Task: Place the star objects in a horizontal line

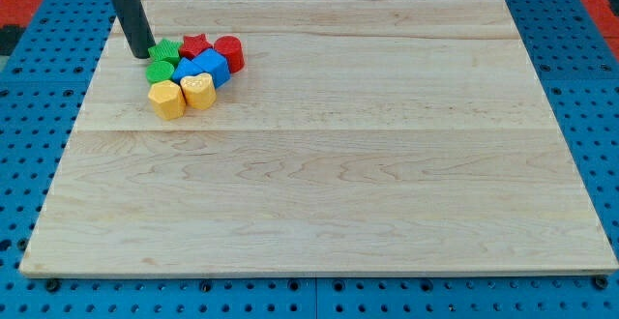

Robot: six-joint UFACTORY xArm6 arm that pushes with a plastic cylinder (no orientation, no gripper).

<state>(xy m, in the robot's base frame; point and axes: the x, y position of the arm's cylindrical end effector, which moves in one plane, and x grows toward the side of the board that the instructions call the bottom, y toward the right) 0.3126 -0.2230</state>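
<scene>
A tight cluster of blocks sits near the board's top left. A green star [166, 52] and a red star [196, 44] lie along its top edge, with a red block [229, 53] to their right. A second green block [160, 71] lies under the green star. Two blue blocks [204, 68] sit in the middle. A yellow hexagon-like block [166, 99] and a yellow block [197, 91] are at the bottom. My tip [141, 54] is on the board just left of the green star, touching or almost touching it.
The wooden board [329, 184] lies on a blue perforated table [580, 48]. The board's left edge runs close to the cluster. Red areas show at the view's top corners.
</scene>
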